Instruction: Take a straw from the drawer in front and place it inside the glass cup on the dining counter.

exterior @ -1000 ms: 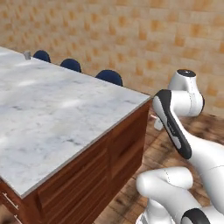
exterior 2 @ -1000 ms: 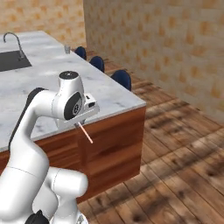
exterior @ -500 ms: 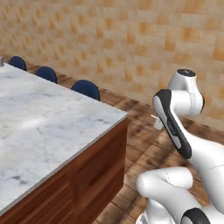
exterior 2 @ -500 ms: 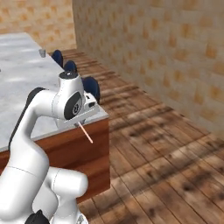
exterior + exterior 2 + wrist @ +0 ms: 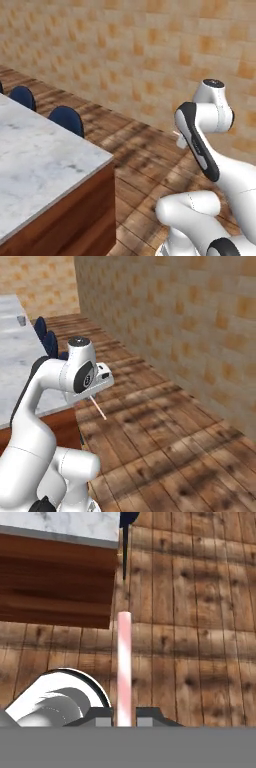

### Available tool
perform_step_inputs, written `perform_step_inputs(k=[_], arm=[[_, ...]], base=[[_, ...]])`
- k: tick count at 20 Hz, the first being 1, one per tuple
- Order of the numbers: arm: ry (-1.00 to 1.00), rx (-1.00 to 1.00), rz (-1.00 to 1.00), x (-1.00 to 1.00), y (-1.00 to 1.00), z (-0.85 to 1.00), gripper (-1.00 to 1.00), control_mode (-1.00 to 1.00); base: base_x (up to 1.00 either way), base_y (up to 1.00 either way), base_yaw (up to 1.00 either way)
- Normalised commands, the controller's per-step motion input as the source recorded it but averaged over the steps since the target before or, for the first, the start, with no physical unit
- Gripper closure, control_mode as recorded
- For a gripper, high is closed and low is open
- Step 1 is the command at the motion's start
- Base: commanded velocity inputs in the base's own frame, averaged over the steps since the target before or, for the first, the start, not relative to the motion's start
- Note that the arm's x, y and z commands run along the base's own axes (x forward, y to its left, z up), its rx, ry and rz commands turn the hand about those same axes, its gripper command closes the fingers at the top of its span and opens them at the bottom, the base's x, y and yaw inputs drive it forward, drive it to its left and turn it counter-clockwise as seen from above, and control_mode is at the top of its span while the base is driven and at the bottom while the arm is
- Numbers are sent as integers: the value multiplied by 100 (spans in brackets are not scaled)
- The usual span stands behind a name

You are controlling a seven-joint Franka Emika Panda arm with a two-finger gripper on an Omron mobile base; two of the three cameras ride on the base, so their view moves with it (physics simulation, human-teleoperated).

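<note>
one thin pink straw (image 5: 124, 667), clenched in the gripper (image 5: 124, 714).
it is a smooth straight stick jutting out from between the dark fingertips, above plank floor (image 5: 200, 637) beside the veined marble counter (image 5: 35, 160) on dark wood.
</note>
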Motion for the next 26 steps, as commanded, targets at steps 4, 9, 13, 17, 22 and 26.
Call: perform_step_inputs(k=[4, 9, 13, 17, 22, 26], arm=[[0, 0, 0, 0, 0, 0, 100, 100], [0, 0, 0, 0, 0, 0, 100, 100], [0, 0, 0, 0, 0, 0, 100, 100], [0, 0, 0, 0, 0, 0, 100, 100], [0, 0, 0, 0, 0, 0, 100, 100], [0, 0, 0, 0, 0, 0, 100, 100]], base=[[100, -99, 29], [95, -84, 41], [96, -77, 43], [100, -78, 41], [100, -76, 37], [100, -66, 33]])
